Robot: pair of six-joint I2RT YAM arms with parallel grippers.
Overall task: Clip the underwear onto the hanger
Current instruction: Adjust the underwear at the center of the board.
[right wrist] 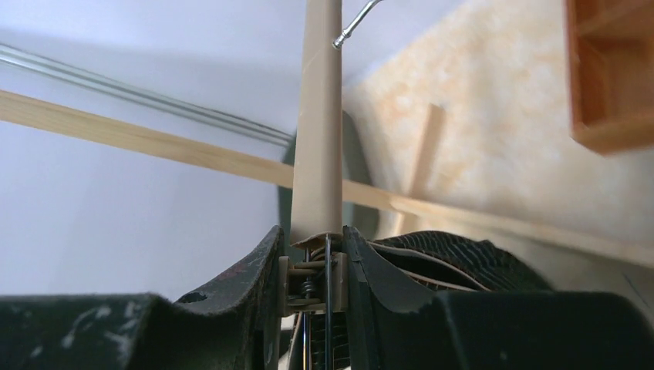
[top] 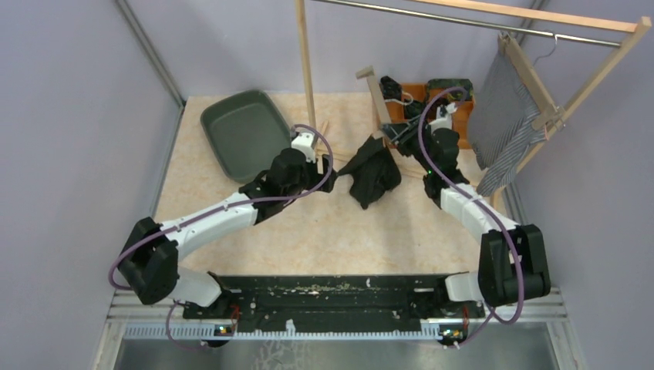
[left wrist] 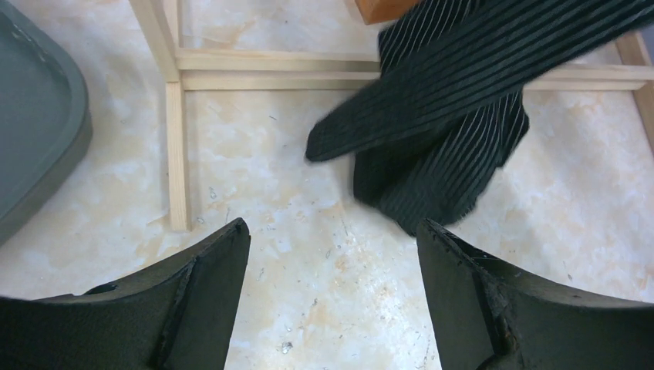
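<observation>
Spreads the left gripper (left wrist: 332, 289) wide well above the table (left wrist: 308, 231), with nothing between the fingers (left wrist: 208, 297). Stretches the left arm from its base forward and inward, facing the underwear (left wrist: 447, 108), which lies near, ahead and to the right, untouched. Presses the right gripper (right wrist: 312, 266) together on the clip (right wrist: 308, 287) at the near end of the hanger (right wrist: 318, 131), pinching it from both sides. Bends the right arm forward, then turns the wrist in toward the middle of the table, holding the hanger slanted away from the arms.

Shows from above the black underwear bunched below the hanger's near end and draping onto the table between the two grippers. Leaves unclear in every view whether the clip grips the fabric. Shows only from the right wrist the clip's spring and the wire hook (right wrist: 355, 23). Shows from the left wrist the ribbed weave, with the foot of the rack (left wrist: 176, 139) beyond. Adds, from above, a tray (top: 247, 131) at far left, a box (top: 405, 108) behind the hanger, and a striped cloth (top: 501, 127) hung on the rack at right.
</observation>
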